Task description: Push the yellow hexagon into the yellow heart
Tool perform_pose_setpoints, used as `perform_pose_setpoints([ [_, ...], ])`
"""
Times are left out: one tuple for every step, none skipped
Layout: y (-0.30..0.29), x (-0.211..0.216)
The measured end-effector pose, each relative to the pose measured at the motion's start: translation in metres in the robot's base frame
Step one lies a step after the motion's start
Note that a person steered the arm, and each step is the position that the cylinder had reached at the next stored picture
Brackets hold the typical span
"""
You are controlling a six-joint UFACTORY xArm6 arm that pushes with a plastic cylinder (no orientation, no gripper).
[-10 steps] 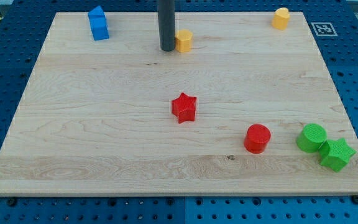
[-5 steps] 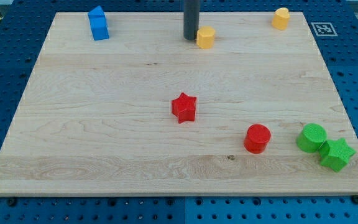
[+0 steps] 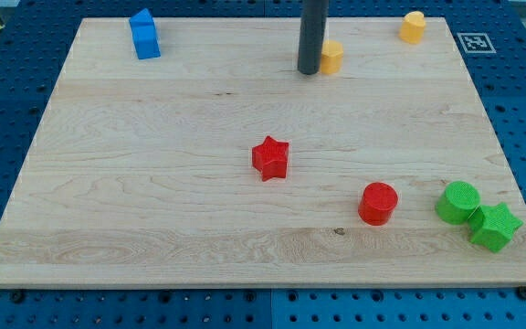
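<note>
The yellow hexagon (image 3: 332, 56) lies near the view's top, right of centre. My tip (image 3: 309, 69) touches its left side; the dark rod rises out of the top of the view. The yellow heart (image 3: 413, 26) sits at the view's top right, apart from the hexagon, up and to its right.
A blue block (image 3: 143, 34) sits at the top left. A red star (image 3: 269, 157) lies mid-board. A red cylinder (image 3: 377, 203) lies lower right. A green cylinder (image 3: 457, 202) touches a green star (image 3: 494, 227) at the bottom right. The board's right edge (image 3: 499, 137) is close to them.
My tip has moved to the view's right, pushing the yellow hexagon rightward along the top of the board, closer to the yellow heart. The other blocks have not moved.
</note>
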State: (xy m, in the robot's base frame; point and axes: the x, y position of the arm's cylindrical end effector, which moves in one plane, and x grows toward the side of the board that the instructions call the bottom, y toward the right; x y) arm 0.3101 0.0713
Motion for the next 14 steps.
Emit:
perform_pose_setpoints([
  [0.024, -0.002],
  [0.047, -0.016],
  [0.060, -0.028],
  [0.070, -0.029],
  [0.068, -0.029],
  [0.059, -0.032],
  [0.063, -0.051],
  [0.069, -0.056],
  [0.069, -0.057],
  [0.050, -0.060],
  [0.049, -0.087],
  [0.049, -0.091],
  [0.054, -0.090],
  [0.067, -0.089],
])
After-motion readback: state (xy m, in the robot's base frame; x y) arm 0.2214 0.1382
